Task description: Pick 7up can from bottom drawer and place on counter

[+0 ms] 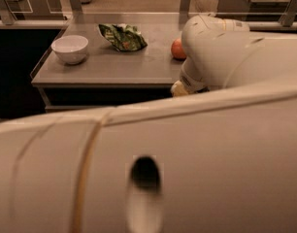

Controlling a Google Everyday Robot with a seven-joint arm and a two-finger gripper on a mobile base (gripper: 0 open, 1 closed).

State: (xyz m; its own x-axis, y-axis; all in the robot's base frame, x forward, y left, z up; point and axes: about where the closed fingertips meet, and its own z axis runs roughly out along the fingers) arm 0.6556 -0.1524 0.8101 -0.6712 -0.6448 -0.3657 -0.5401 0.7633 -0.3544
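The counter (114, 67) is the flat grey top of the drawer cabinet, in the upper middle of the camera view. My white arm (187, 169) fills the lower half of the view and bends up over the counter's right end. The gripper is partly hidden behind the arm. The 7up can and the bottom drawer are hidden behind the arm too. Only a dark strip of the cabinet front (105, 96) shows below the counter's edge.
On the counter stand a white bowl (70, 48) at the left, a green foil snack bag (122, 36) at the back middle, and a red-orange apple (177, 49) at the right, partly behind the arm. Metal posts and a rail run behind the counter.
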